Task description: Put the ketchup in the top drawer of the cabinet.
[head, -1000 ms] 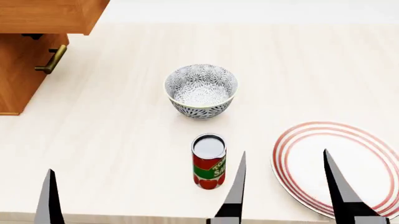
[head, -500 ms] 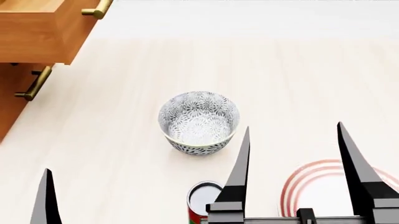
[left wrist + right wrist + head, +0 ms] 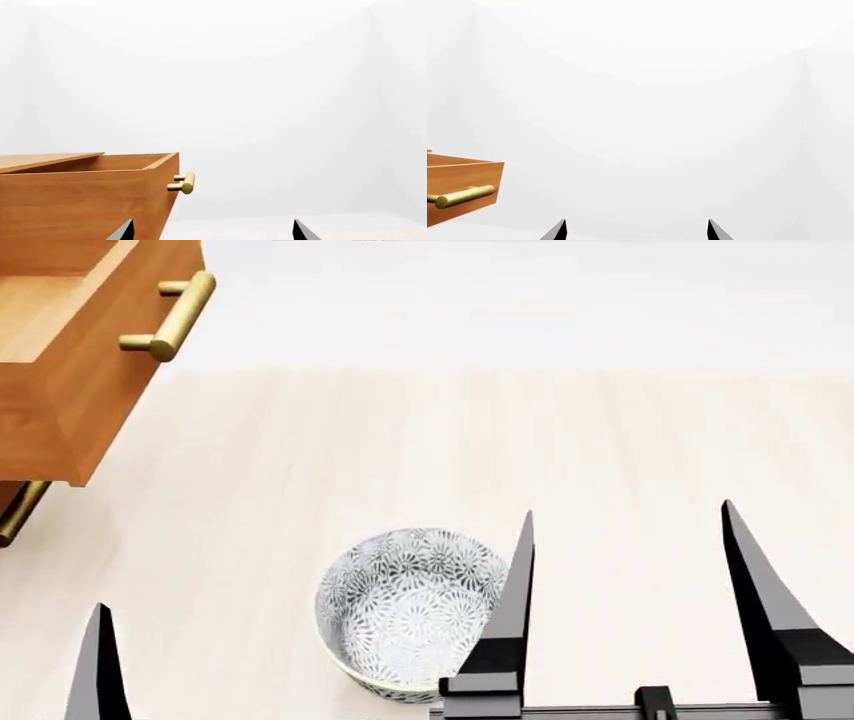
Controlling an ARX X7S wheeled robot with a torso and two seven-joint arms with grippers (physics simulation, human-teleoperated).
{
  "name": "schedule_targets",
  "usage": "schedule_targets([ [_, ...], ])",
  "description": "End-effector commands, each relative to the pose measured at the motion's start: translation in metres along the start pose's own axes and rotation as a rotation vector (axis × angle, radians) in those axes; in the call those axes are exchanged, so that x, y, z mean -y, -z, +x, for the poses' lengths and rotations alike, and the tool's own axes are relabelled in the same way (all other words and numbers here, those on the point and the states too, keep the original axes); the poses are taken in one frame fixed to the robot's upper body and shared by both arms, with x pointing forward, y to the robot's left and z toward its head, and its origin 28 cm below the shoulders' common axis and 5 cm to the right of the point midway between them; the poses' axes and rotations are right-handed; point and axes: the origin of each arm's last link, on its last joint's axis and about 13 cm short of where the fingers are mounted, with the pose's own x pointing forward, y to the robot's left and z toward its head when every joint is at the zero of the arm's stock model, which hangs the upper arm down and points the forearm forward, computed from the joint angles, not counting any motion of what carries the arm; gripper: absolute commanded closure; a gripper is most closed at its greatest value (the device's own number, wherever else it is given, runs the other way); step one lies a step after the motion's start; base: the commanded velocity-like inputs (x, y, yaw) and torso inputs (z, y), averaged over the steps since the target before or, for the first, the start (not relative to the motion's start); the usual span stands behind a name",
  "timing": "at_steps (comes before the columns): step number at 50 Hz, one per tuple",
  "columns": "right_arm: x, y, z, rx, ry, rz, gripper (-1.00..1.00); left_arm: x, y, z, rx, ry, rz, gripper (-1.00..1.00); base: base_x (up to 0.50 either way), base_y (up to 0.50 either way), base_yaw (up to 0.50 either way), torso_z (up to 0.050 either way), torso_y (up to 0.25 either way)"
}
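Right gripper (image 3: 627,540) spread wide over the table's (image 3: 601,460) near edge in the head view, empty; left gripper (image 3: 100,660) showing one finger only, state impossible to tell there. Patterned bowl (image 3: 407,615) just beside the right gripper's inner finger. Top drawer (image 3: 80,370) pulled open at the far left corner. Ketchup nowhere visible. Left wrist view: fingertips apart, drawer (image 3: 87,200) close ahead. Right wrist view: tips apart, drawer (image 3: 460,192) off to one side.

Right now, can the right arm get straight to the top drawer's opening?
Probably yes: the top drawer is pulled out and open on top. Only the bowl sits near the right tool, low on the table.
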Motion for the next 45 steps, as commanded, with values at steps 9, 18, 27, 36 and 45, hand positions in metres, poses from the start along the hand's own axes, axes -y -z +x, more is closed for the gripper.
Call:
schedule_targets([
  [9,0.0005,0.0024,-0.0023,-0.012,0.005,0.012,-1.00,0.0011,0.0002,-0.0009,-0.001,0.003,0.001,-1.00,0.00,0.39,0.00,0.000,0.000],
  [18,0.0002,0.0034,-0.0024,-0.015,0.005,0.014,-1.00,0.0010,0.0001,-0.0011,-0.001,0.004,0.001,-1.00,0.00,0.50,0.00,0.000,0.000],
  [27,0.0008,0.0026,-0.0025,-0.012,0.008,0.012,-1.00,0.0009,0.0003,-0.0007,-0.001,0.005,0.000,-1.00,0.00,0.50,0.00,0.000,0.000],
  [36,0.0005,0.0033,-0.0021,-0.013,0.007,0.011,-1.00,0.0014,0.0008,-0.0009,-0.001,0.004,0.003,-1.00,0.00,0.50,0.00,0.000,0.000],
  [45,0.0001,0.0040,-0.0028,-0.007,0.003,0.011,-1.00,0.0015,0.0015,-0.0010,-0.001,0.006,0.003,-1.00,0.00,0.50,0.00,0.000,0.000],
])
